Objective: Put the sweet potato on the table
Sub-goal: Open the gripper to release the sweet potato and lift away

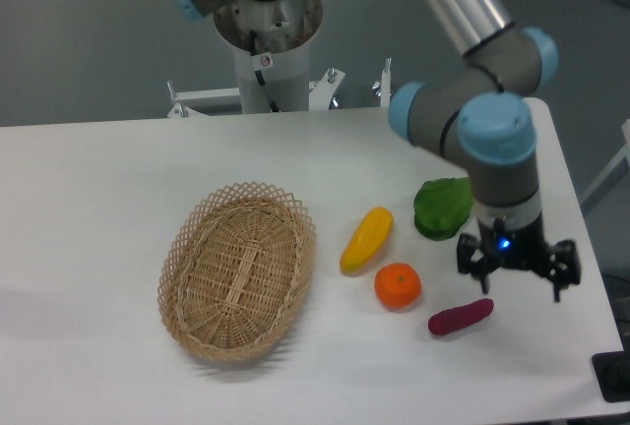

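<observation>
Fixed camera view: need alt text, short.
A robot gripper hangs open above and to the right of a sweet potato lying on a white table. Nearby lie an orange, a yellow pepper, a green pepper and an empty wicker basket.

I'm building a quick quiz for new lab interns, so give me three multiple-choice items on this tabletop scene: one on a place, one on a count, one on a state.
1. Where does the sweet potato lie?
A. In the basket
B. On the table, right of the orange
C. On the green pepper

2. How many items lie on the table outside the basket?
A. Two
B. Four
C. Six

3. What state is the gripper in?
A. Open, holding nothing
B. Shut on the orange
C. Shut on the basket rim

Key: 1 B, it rests on the white top beside the orange. 2 B, yellow pepper, green pepper, orange, sweet potato. 3 A, its fingers stand apart above and to the right of the sweet potato; the basket is empty.
</observation>
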Robot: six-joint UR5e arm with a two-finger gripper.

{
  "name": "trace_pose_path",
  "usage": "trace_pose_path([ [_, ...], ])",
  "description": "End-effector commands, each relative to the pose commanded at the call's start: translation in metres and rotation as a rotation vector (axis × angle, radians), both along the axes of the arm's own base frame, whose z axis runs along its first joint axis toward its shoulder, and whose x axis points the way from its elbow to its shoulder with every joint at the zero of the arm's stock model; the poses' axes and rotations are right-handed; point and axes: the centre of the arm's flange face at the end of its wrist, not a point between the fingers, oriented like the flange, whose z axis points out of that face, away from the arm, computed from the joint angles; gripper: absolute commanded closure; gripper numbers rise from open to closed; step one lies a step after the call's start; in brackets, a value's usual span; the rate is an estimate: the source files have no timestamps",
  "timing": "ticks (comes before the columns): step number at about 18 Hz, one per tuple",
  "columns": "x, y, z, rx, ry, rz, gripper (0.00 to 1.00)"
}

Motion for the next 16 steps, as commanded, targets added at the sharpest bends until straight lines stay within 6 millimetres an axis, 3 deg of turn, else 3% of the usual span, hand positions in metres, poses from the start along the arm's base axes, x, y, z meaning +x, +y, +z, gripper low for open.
trace_pose_path([
  [5,-0.005,-0.064,0.035,-0.155,-0.076,-0.181,0.00],
  [9,-0.017,-0.103,0.035,-0.231,-0.121,-0.312,0.00],
  [11,-0.016,-0.111,0.042,-0.245,-0.116,-0.345,0.00],
  [16,-0.015,-0.111,0.042,-0.247,-0.116,-0.347,0.00],
])
